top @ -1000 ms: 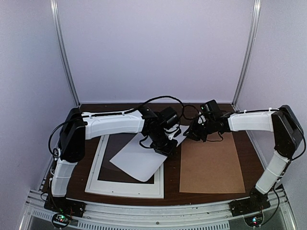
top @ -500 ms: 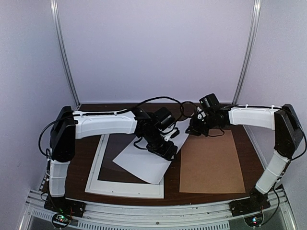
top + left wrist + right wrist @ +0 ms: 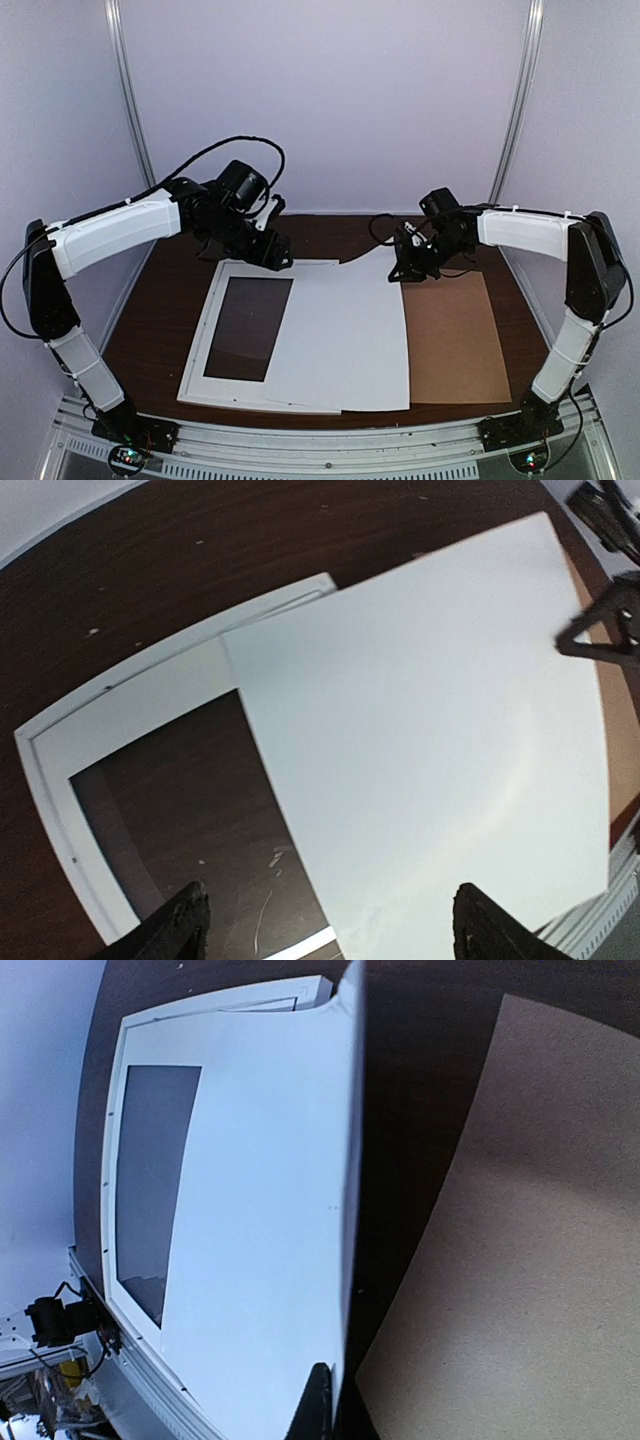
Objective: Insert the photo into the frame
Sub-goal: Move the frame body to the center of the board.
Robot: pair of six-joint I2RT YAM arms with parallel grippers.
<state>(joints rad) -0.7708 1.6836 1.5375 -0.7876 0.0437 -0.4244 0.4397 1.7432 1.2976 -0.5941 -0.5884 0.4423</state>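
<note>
Top external view first: the photo (image 3: 340,340) is lying white back up, shoved off to the right of where I'd want it. It covers the right side of the frame (image 3: 198,340) and spills over the left edge of the brown backing board (image 3: 450,340).

My right gripper (image 3: 408,268) is closed on the photo's far right corner. On the right wrist cam the paper edge runs straight into the finger (image 3: 318,1400), and that corner curls up off the table (image 3: 160,310).

The left gripper (image 3: 275,252) is up in the air over the frame's far rail, near the photo's far left corner, not touching anything. On the left wrist cam the jaws are spread wide with nothing between them.

Edges: the photo's left long edge runs through the middle part of the frame's dark window, covering a wide strip of its right side. Most of the window is uncovered. The near edge sits about level with the frame's near rail.

Room-wise, there's bare brown table left of the frame and along the far side behind both arms.
</note>
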